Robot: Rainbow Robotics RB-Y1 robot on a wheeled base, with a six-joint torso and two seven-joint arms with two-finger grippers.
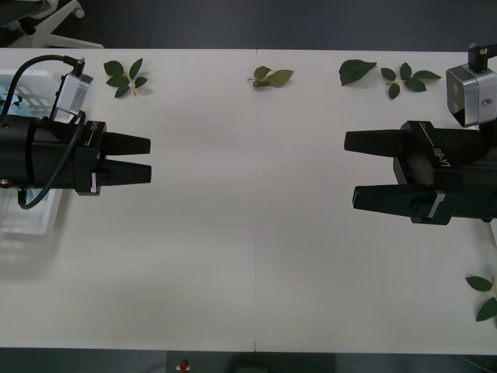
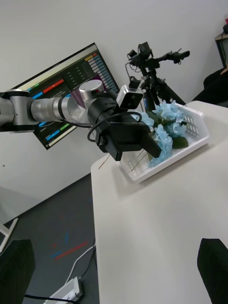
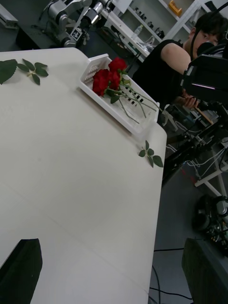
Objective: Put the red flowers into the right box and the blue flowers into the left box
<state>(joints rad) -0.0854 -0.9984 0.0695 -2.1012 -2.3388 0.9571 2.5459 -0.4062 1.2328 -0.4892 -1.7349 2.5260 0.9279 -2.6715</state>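
Front view: the white counter (image 1: 256, 233) lies between the two arms, and both grippers hover over it, pointing toward each other across a wide bare stretch. The left gripper (image 1: 136, 159) sits at the left side with its black fingers (image 1: 128, 143) well parted and nothing between them. The right gripper (image 1: 365, 171) sits at the right side, its fingers (image 1: 377, 141) spread wider, also holding nothing. Under the left arm, part of the left box (image 1: 23, 85) shows at the counter's left edge. Loose leaf sprigs (image 1: 126, 78) lie along the far edge of the counter, and another sprig rests near the right front corner.

In the right wrist view, the left box (image 2: 190, 137) stands at the far end of the counter with its slotted walls, and the blue flowers (image 2: 166, 126) lie inside it, a pale fluffy heap with green leaves. The left gripper (image 2: 145, 142) hangs just in front of that box.

In the left wrist view, the right box (image 3: 118, 111) rests near the counter's edge, and the red flowers (image 3: 108, 78) lie in it, blooms bunched at one end and green stems trailing toward the other. A leaf sprig (image 3: 151, 155) lies on the counter just beside this box.
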